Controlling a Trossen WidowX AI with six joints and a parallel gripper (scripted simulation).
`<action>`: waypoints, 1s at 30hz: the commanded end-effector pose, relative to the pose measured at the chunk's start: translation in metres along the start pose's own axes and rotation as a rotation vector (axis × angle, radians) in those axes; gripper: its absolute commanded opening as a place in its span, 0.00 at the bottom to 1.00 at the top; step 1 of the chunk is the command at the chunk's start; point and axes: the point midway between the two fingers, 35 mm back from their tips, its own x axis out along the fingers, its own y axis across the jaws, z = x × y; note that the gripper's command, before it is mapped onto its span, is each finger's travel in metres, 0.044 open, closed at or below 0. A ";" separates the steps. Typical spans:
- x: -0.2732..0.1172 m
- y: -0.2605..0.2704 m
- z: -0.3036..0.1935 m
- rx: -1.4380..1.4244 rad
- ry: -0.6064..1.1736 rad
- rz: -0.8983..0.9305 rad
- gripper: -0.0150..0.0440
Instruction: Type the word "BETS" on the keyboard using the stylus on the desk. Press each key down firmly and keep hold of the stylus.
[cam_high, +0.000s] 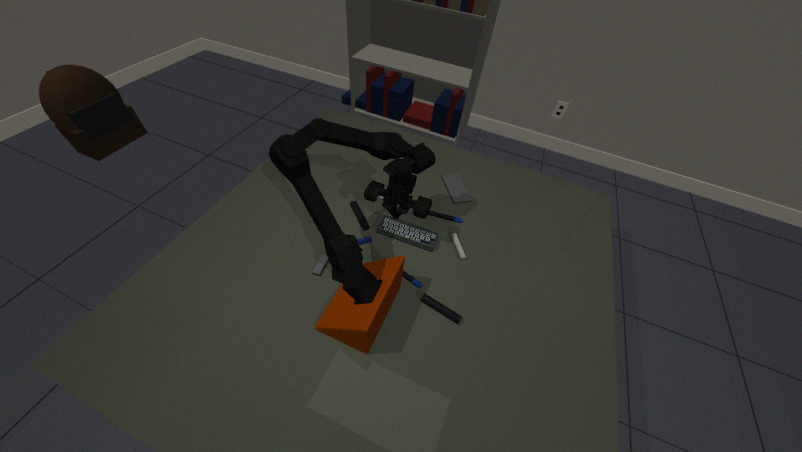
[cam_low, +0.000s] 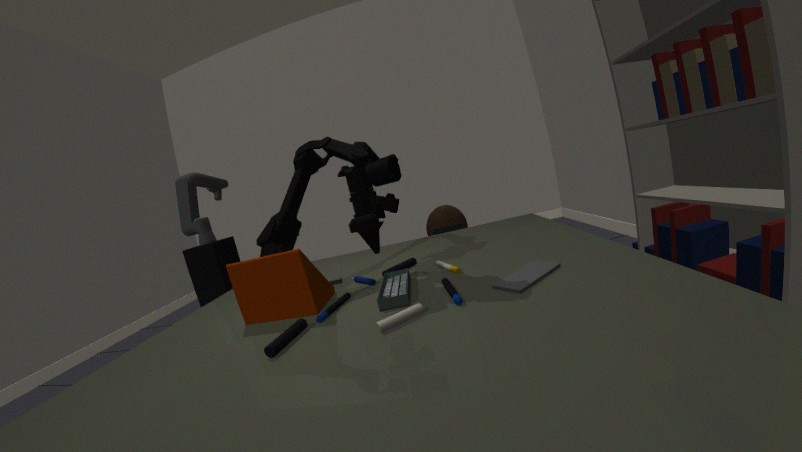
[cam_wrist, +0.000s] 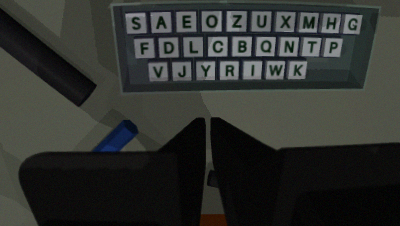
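My gripper is almost fully shut, with a thin gap and nothing between its fingertips. It points down above the table, near the lower edge of the keyboard in the wrist view. The keyboard is dark with white lettered keys; B, E, T and S are readable in the wrist view. One black pen with a blue end lies beyond the keyboard. A similar pen lies near the orange wedge. I cannot tell which is the stylus.
A white rod and a black rod flank the keyboard. A thick black rod, a blue-ended piece, a white-and-yellow pen, a grey slab and an orange wedge also stand around.
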 end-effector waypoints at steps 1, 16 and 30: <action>0.000 0.001 -0.001 -0.014 0.003 0.003 0.39; 0.026 0.055 -0.045 -1.251 0.048 0.325 0.51; 0.034 0.091 -0.071 -1.989 -0.153 0.566 0.51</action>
